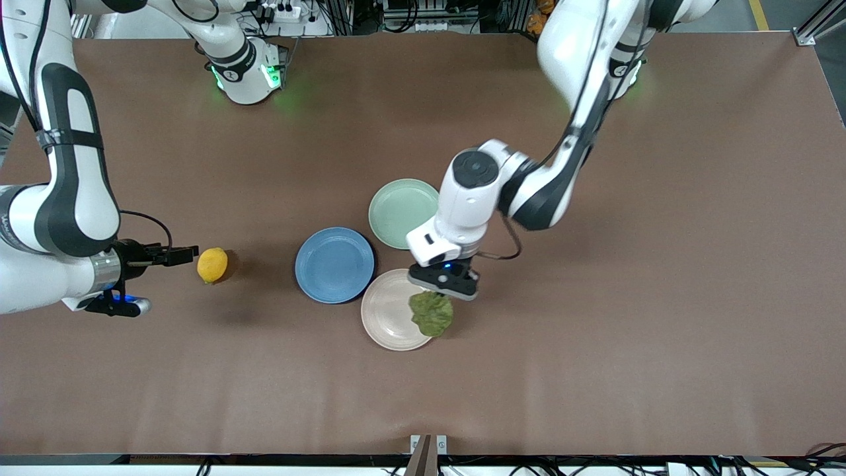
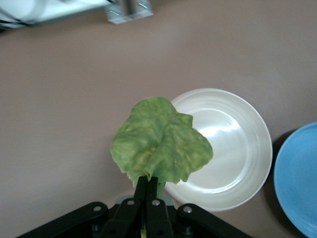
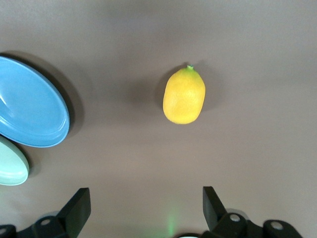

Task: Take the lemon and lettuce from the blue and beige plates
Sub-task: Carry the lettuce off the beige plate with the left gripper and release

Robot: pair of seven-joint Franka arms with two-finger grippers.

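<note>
My left gripper (image 1: 443, 285) is shut on the stem of the lettuce (image 1: 432, 313), a crinkled green leaf. It holds the leaf over the rim of the beige plate (image 1: 386, 311), at the side toward the left arm's end. In the left wrist view the fingers (image 2: 150, 179) pinch the lettuce (image 2: 161, 144) above the empty beige plate (image 2: 233, 148). The blue plate (image 1: 334, 264) is empty. The lemon (image 1: 212, 264) lies on the bare table, toward the right arm's end from the blue plate. My right gripper (image 1: 180, 253) is open and empty beside the lemon (image 3: 184, 96), apart from it.
A pale mint-green plate (image 1: 403, 211) lies empty, farther from the front camera than the other two plates and close to their group. The blue plate (image 3: 29, 104) and the mint plate (image 3: 10, 166) also show in the right wrist view. A metal bracket (image 1: 428, 444) sits at the table's near edge.
</note>
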